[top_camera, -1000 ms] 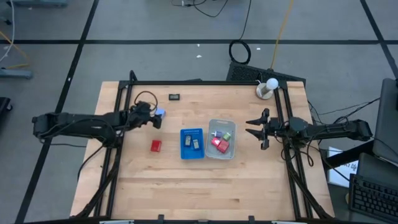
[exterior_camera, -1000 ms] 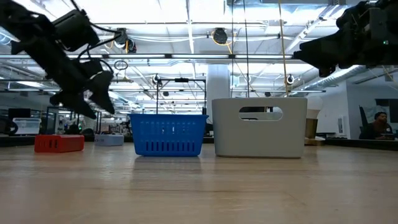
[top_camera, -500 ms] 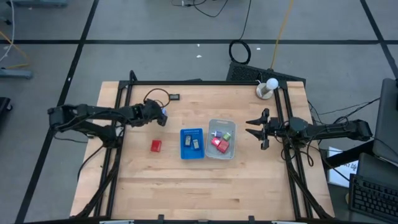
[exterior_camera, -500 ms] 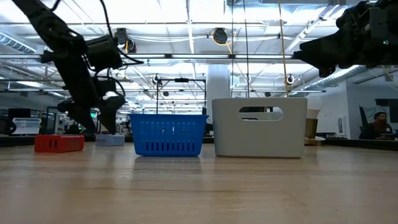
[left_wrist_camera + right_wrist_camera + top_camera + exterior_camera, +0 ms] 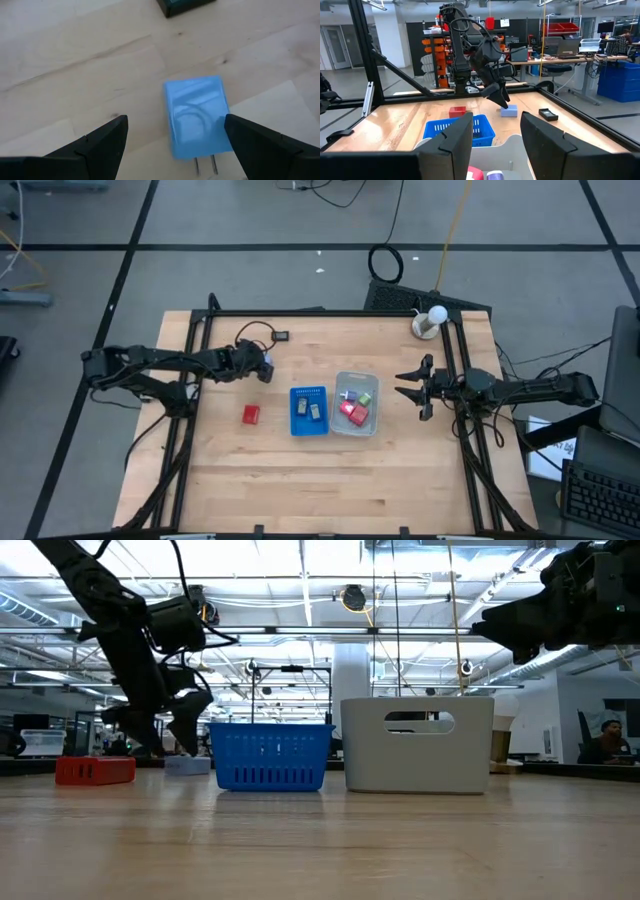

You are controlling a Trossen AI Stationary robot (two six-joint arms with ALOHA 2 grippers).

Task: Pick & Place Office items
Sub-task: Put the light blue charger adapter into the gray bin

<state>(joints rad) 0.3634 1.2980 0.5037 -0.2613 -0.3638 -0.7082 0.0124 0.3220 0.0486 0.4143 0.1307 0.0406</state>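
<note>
A pale blue block (image 5: 198, 116) with two metal prongs lies flat on the wood, seen in the low view as the pale blue block (image 5: 188, 765). My left gripper (image 5: 174, 131) is open and hovers just above it, a finger on either side, touching nothing; from overhead the left gripper (image 5: 265, 366) covers it. A red block (image 5: 250, 414) lies nearer the near edge. A black flat rectangle (image 5: 281, 336) lies toward the far edge. My right gripper (image 5: 412, 387) waits open, right of the trays.
The blue ribbed tray (image 5: 296, 423) holds dark flat pieces. The clear tray (image 5: 369, 381) beside it holds red, green and pale pieces. A white round object (image 5: 429, 321) sits at the far right corner. Black frame rails run along the table's left, right and far sides.
My left gripper has moved toward the table's right and come down, from beside the pale blue block to straddling it from above. My right arm has kept still.
</note>
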